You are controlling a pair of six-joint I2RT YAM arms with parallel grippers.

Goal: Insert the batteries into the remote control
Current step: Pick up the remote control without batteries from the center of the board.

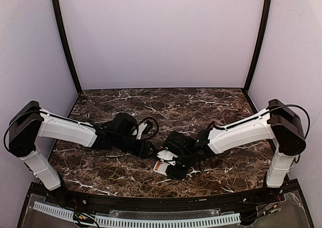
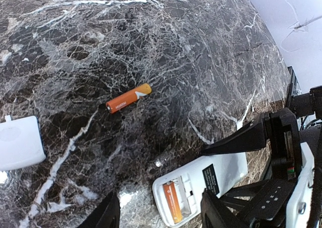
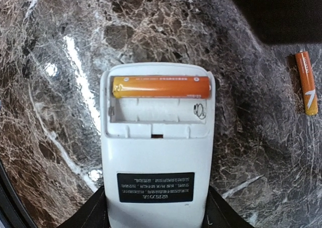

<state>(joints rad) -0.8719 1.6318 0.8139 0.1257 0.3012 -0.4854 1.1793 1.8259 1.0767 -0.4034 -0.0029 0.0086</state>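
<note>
Top: flat white remote control point(image 1: 161, 166) is clamped by right gripper point(image 1: 177, 168), lower centre.
Left wrist: left gripper point(image 2: 160, 214) is spread, empty; loose orange-copper cylindrical battery point(image 2: 129, 98) mid-frame.
Right wrist: seated battery point(image 3: 161, 87) is in, second slot bare; the loose one is to be fetched next.

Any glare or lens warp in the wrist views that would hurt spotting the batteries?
Left wrist: wide-angle warp bows the table edge; several glare spots on the marble; loose battery sharp. Right wrist: bright glare patches on the marble left of the remote control; seated battery crisp; a dark shape blocks the top right corner. Top external: soft even light, no hard shadows.
</note>
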